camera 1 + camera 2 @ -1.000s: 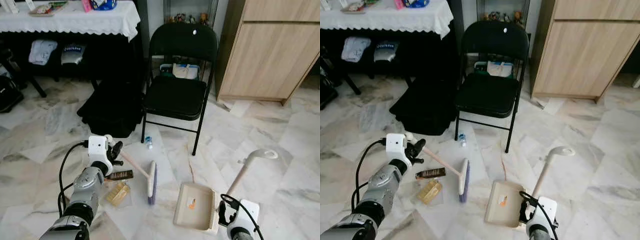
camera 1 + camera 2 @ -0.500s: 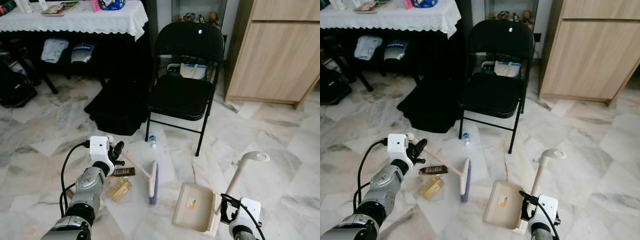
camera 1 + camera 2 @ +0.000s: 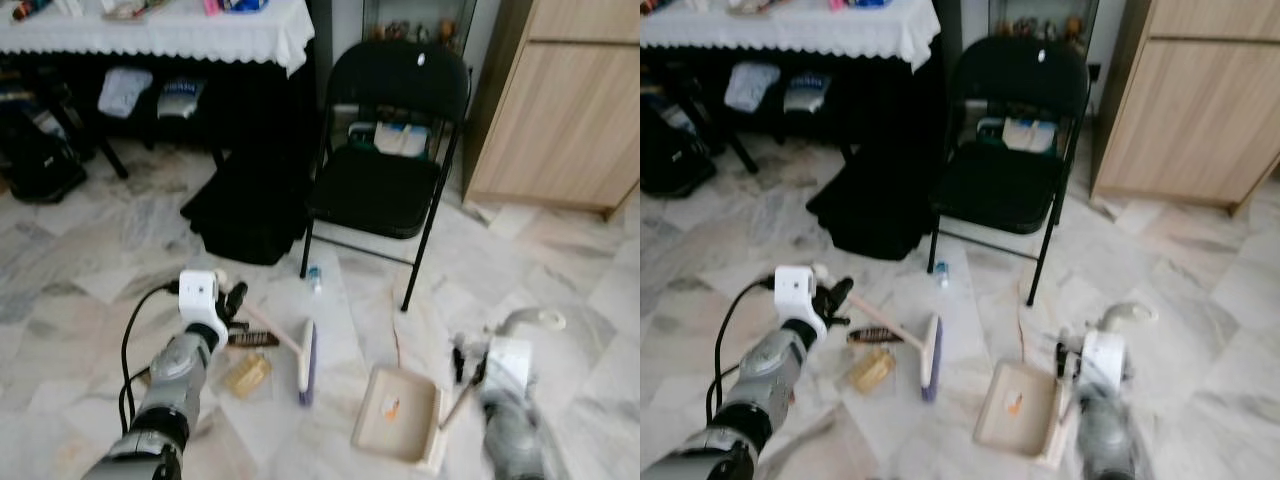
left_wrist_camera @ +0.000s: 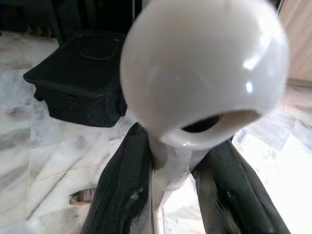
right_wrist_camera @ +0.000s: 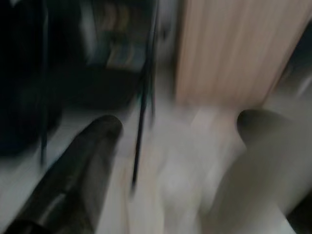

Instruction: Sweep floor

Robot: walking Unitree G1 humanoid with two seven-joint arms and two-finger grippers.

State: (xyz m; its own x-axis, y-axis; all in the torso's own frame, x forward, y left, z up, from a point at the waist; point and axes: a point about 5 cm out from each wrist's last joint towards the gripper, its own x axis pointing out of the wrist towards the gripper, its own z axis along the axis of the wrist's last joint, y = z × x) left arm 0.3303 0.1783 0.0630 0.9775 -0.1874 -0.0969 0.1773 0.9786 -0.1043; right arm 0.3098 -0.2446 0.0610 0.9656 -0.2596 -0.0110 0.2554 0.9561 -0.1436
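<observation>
The left gripper [image 4: 170,195] clamps the broom [image 3: 303,360] handle; the blurred right gripper [image 5: 170,161] looks spread apart.

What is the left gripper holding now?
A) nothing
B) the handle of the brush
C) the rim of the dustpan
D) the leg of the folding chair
B: in the left wrist view the left gripper has its two black fingers clamped on the brush handle below its rounded end.
</observation>
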